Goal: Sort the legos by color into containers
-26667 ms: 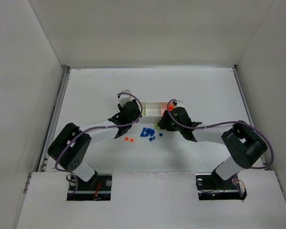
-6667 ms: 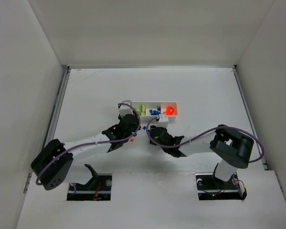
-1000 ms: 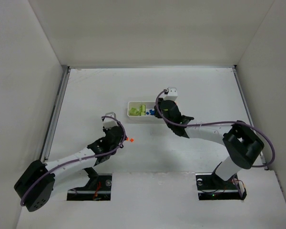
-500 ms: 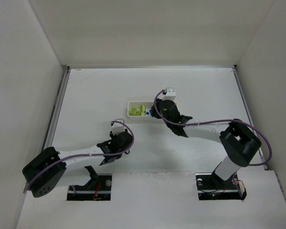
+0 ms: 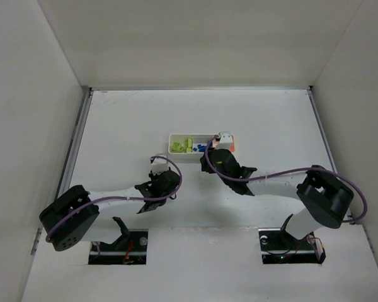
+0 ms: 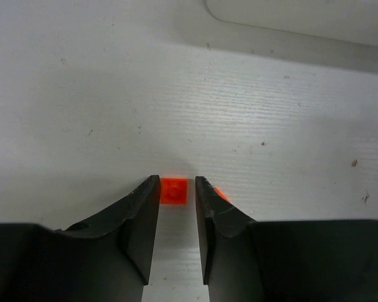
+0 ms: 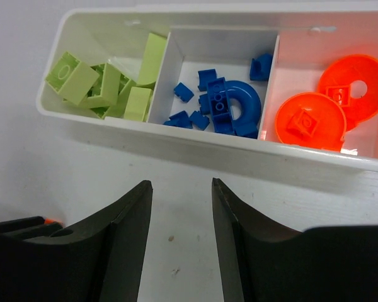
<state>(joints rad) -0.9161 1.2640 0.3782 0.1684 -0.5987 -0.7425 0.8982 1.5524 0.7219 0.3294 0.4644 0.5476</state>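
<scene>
The left wrist view shows the orange brick (image 6: 174,190), low centre on the table (image 6: 252,100) — the left gripper (image 6: 176,180) stands narrowly parted around it. The right wrist view shows the tray (image 7: 195,141) across the upper frame — green legos (image 7: 107,78) left, blue legos (image 7: 223,104) middle, orange discs (image 7: 309,119) right. The right gripper (image 7: 181,184) is wide and empty.

The left gripper (image 6: 176,184) has slid right and now straddles an orange brick (image 6: 174,191) on the table, fingers parted; the right gripper (image 7: 181,187) has drawn back off the white tray (image 7: 195,141), uncovering its orange compartment (image 7: 296,66).
</scene>
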